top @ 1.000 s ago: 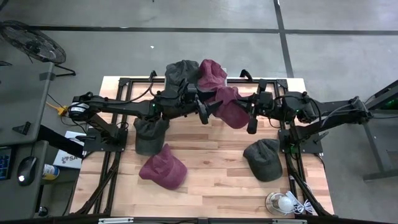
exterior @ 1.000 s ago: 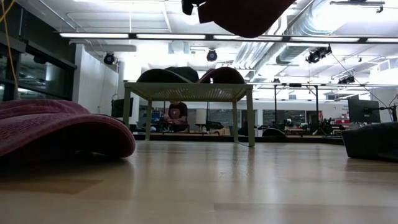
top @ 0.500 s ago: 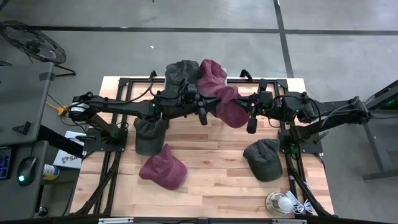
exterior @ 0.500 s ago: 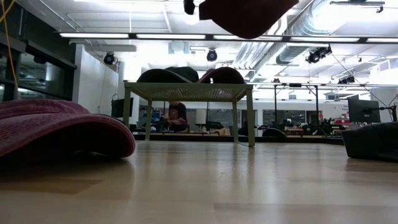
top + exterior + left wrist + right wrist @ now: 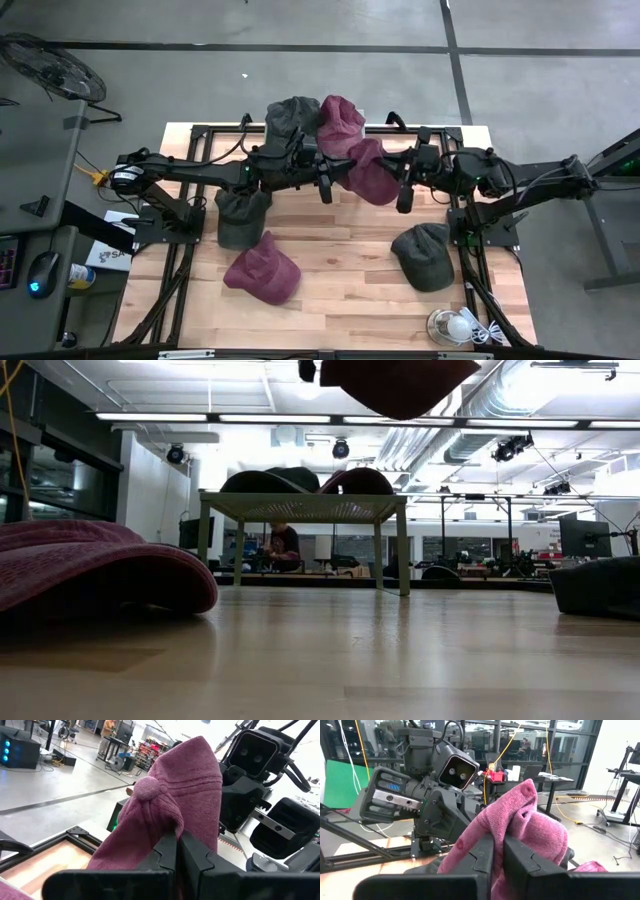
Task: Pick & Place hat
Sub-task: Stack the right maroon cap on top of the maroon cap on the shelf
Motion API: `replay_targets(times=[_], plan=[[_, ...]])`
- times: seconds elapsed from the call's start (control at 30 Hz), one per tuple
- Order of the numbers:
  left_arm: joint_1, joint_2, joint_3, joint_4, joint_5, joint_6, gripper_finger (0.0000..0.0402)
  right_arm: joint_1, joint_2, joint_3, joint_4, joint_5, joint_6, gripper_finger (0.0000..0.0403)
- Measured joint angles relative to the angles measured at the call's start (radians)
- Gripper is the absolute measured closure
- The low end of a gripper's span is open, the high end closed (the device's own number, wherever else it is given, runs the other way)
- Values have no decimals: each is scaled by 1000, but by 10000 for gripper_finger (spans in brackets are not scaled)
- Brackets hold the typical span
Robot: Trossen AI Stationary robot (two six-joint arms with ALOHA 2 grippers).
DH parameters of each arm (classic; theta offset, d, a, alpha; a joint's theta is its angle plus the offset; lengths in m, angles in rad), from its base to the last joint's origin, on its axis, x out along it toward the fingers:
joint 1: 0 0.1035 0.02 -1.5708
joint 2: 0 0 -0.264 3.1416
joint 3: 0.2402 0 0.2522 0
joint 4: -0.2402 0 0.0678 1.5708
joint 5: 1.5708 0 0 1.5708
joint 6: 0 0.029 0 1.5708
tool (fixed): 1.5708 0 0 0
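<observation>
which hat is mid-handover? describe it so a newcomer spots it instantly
Look above the middle of the wooden table, where the two arms meet. The maroon hat hangs there between the left gripper and right gripper. It alone is held in the air.

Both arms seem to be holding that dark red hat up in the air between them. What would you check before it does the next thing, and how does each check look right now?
1. Left gripper shut on the dark red hat: ok, its fingers pinch the cloth.
2. Right gripper grip: cannot tell; cloth sits between its fingers, which show a narrow gap.
3. Hat lifted off the table: ok, it hangs high in the low view.
4. Other hats out of the way: ok, the red hat on the table and the grey hat lie nearer the table's front edge.
5. Stand at the back: cannot tell; two hats already rest on it.
</observation>
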Motion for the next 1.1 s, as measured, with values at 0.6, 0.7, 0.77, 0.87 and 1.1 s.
replay_targets(times=[0.6, 0.7, 0.77, 0.87, 1.1], plan=[[1, -1, 0, 0, 10, -43, 401, 0, -113, 0, -86, 45, 123, 306], [16, -1, 0, -1, 23, -54, 401, 0, -119, 0, -113, 45, 147, 295], [30, -1, 0, -1, 41, -73, 401, 0, -124, 0, -123, 43, 157, 287], [42, -1, 0, -2, 64, -79, 401, 0, -125, 0, -131, 41, 168, 276], [47, -7, -1, -6, 82, -97, 402, 0, -150, 0, -163, 33, 204, 252]])
